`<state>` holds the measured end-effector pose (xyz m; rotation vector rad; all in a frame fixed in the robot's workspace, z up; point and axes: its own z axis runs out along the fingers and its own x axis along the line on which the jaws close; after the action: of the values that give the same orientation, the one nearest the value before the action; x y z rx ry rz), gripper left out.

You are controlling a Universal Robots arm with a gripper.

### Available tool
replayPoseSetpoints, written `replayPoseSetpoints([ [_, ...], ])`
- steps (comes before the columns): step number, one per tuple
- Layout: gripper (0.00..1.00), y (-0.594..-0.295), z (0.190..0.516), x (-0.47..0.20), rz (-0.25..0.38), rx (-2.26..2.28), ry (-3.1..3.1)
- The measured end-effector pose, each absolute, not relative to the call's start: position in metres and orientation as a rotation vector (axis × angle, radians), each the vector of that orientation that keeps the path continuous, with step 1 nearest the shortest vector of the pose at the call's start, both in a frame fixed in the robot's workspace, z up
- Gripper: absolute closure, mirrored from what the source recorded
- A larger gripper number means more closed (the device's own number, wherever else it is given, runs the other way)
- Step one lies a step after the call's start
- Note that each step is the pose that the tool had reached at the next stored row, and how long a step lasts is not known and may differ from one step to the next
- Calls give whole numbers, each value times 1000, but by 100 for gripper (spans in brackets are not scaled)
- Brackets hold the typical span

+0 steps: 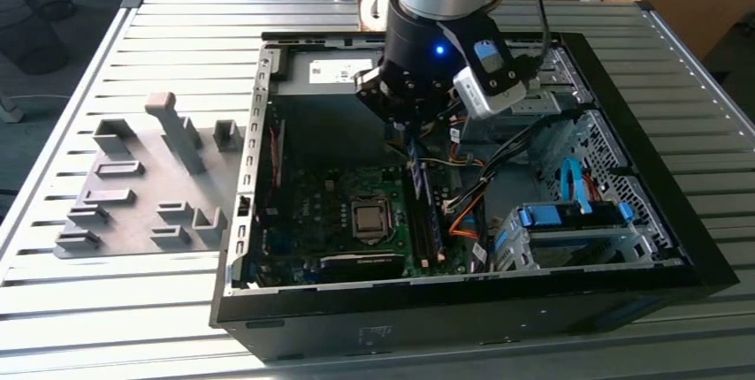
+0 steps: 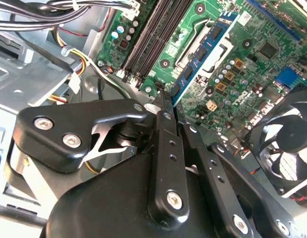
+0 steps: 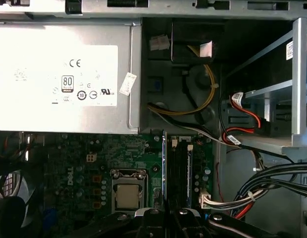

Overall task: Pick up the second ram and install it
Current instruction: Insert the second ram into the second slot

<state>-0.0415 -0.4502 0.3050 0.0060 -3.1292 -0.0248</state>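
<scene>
The hand [image 2: 166, 106] is pinched on the second ram [image 2: 195, 62], gripping one end of the stick while the rest reaches ahead of the fingertips [image 2: 162, 101] over the motherboard [image 2: 252, 64]. In the first wrist view the stick [image 3: 164, 163] stands edge-on just beside the memory slots [image 3: 180, 166]. To seat it well, I judge the board must be kept parallel to the empty slot, centred between the end latches, then pressed straight down without tilt.

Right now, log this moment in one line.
end effector: shut on thin dark memory stick; place: at black slots of green motherboard; seated: cannot tell
</scene>
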Motion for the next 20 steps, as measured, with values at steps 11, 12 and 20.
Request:
replayPoseSetpoints([
  [11, 86, -461, 296, -34, -27, 6, -3119],
  [12, 86, -462, 295, -33, -27, 6, -3119],
  [20, 86, -467, 290, -33, -27, 5, -3119],
])
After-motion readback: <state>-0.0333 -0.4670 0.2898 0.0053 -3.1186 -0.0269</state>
